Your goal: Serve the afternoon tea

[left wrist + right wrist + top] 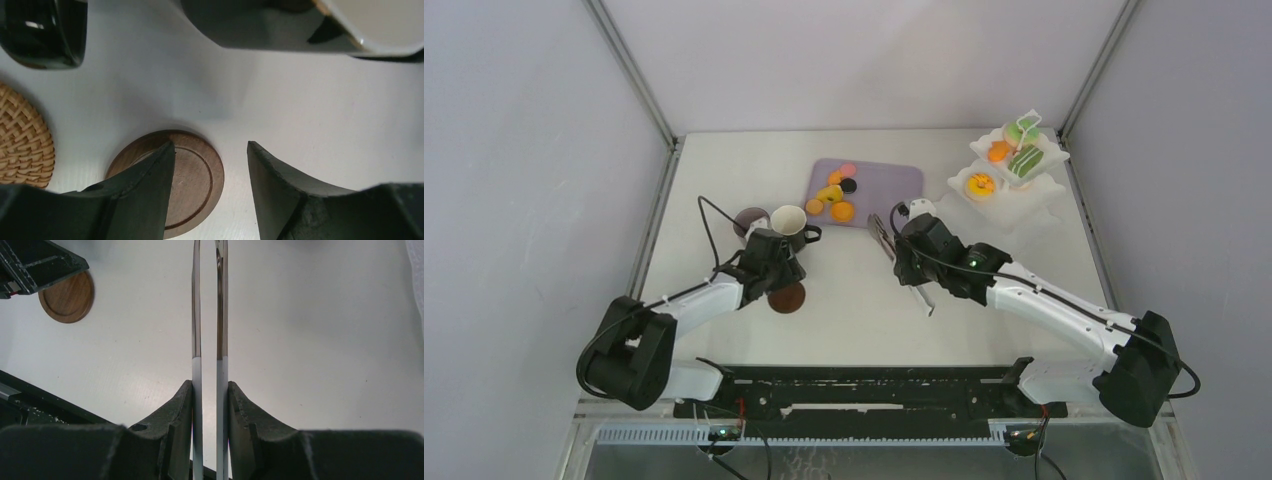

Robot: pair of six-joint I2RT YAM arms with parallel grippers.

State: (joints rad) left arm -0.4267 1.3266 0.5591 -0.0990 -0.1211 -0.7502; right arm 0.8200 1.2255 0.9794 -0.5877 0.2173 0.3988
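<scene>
My left gripper hangs open just above a round brown wooden coaster, its left finger over the disc and nothing between the jaws. A woven coaster lies to the left in the left wrist view. Just beyond stand the dark mug with white inside and the mauve mug. My right gripper is shut on the long metal tongs. Doughnuts and macarons lie on the lilac tray; others fill the white tiered stand.
The wooden coaster also shows at the upper left of the right wrist view, beside part of the left arm. A black rail runs along the near table edge. Grey walls enclose the table on three sides.
</scene>
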